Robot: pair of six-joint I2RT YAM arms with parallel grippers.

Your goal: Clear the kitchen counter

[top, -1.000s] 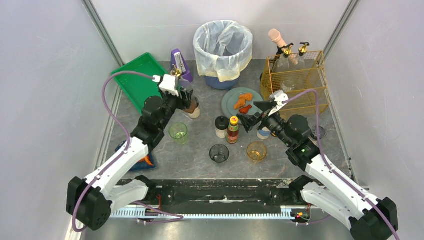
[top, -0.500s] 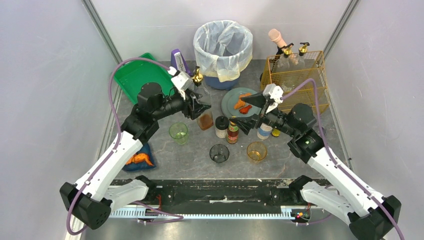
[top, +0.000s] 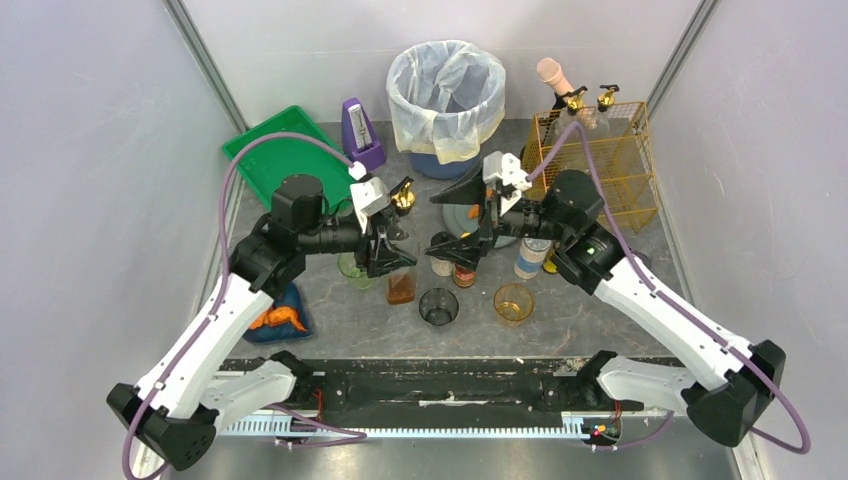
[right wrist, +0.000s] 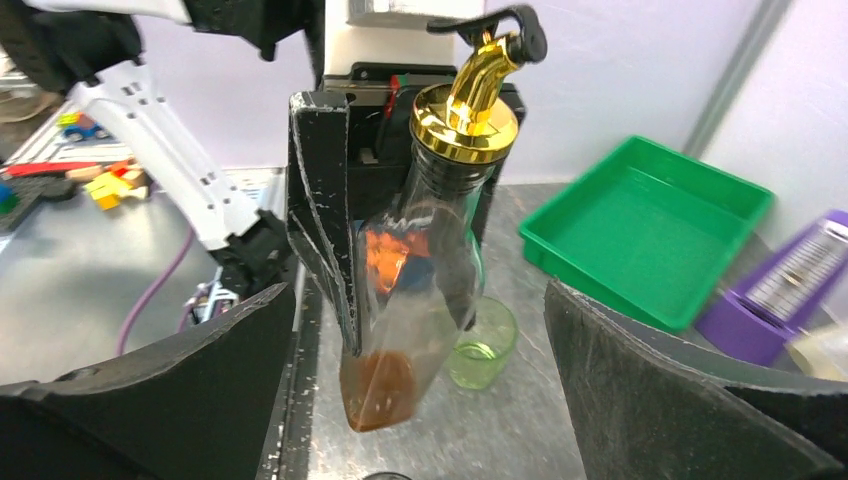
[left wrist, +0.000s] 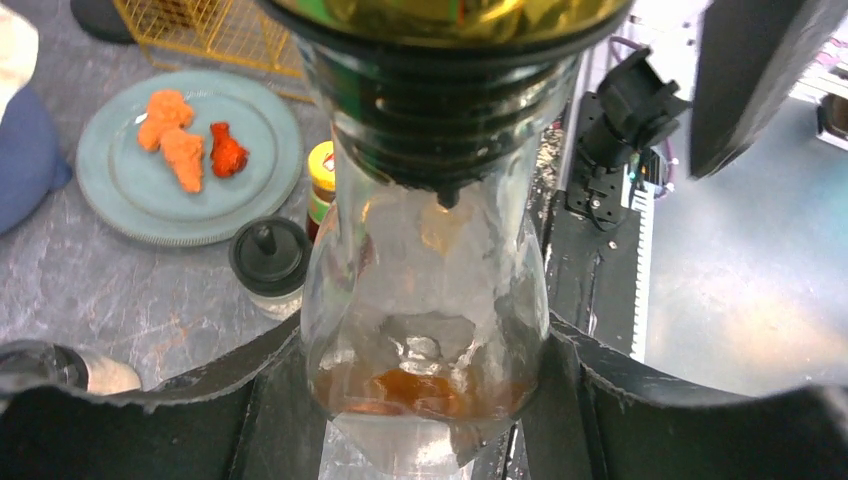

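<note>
The kitchen counter is dark grey stone with several items on it. My left gripper is shut on a glass oil bottle with a gold pourer and a little brown liquid, held above the counter's middle. In the left wrist view the bottle fills the space between the fingers. My right gripper is open and faces the bottle from the right, not touching it. In the right wrist view the bottle hangs between and beyond my open right gripper.
A lined bin, green tray, purple box and yellow wire basket stand at the back. A plate with orange food, a green cup, dark glass, amber glass and jars crowd the middle.
My left gripper has lifted the bottle from beside the green tray and carried it right and nearer, to the middle. My right gripper has swung left and up toward it.
</note>
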